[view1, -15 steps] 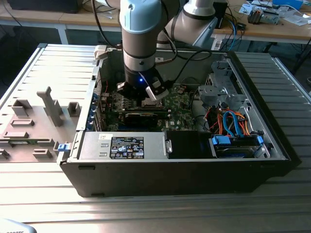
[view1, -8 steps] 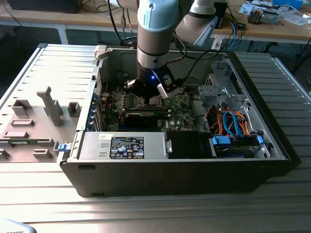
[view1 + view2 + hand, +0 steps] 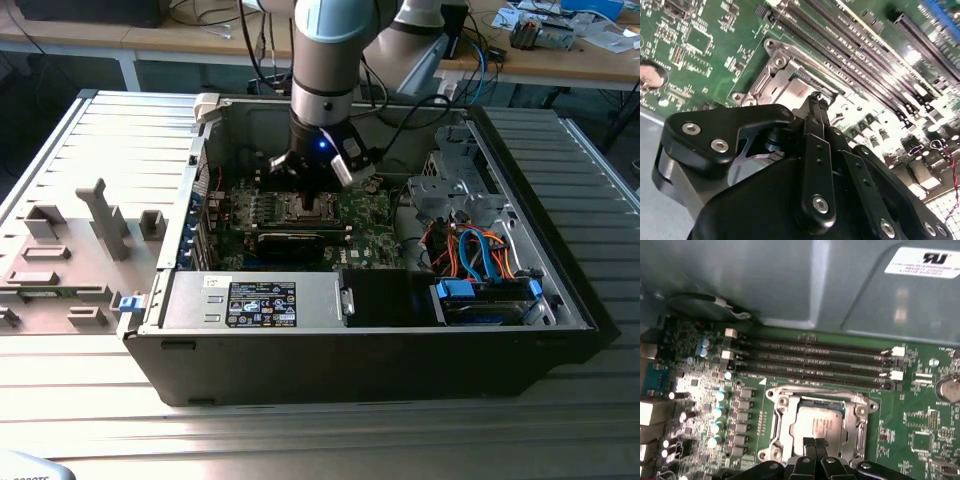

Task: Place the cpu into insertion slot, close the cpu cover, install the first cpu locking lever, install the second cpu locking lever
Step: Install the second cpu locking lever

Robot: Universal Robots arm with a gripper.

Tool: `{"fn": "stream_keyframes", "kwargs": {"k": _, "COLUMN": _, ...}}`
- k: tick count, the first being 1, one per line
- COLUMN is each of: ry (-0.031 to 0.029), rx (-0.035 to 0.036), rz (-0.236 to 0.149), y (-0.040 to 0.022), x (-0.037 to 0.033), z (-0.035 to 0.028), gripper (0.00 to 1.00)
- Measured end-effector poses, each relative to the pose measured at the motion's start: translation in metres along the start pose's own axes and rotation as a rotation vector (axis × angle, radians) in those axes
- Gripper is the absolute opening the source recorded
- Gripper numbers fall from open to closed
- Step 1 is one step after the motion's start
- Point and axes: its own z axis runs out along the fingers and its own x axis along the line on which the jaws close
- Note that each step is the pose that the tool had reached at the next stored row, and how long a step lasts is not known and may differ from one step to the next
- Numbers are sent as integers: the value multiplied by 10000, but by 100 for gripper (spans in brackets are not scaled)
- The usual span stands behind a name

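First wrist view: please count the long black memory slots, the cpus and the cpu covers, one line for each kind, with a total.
memory slots: 4
cpu: 1
cpu cover: 1
Total: 6

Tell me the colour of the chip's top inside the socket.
Silver-grey metal; the chip shows best in the first wrist view, framed by the silvery cover.

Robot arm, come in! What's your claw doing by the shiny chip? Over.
Gripper shut, tips down at the cpu cover. The cpu sits in the insertion slot, cover down around it. Nothing in the way.
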Motion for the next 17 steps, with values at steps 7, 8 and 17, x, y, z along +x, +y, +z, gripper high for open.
{"fn": "stream_keyframes", "kwargs": {"k": 7, "ry": 163, "rx": 1369, "rz": 50, "y": 88, "x": -21, "z": -45, "gripper": 11}}
{"fn": "stream_keyframes", "kwargs": {"k": 8, "ry": 163, "rx": 1370, "rz": 50, "y": 89, "x": -20, "z": -79, "gripper": 11}}
{"fn": "stream_keyframes", "kwargs": {"k": 17, "ry": 158, "rx": 1332, "rz": 50, "y": 92, "x": -18, "z": -131, "gripper": 11}}
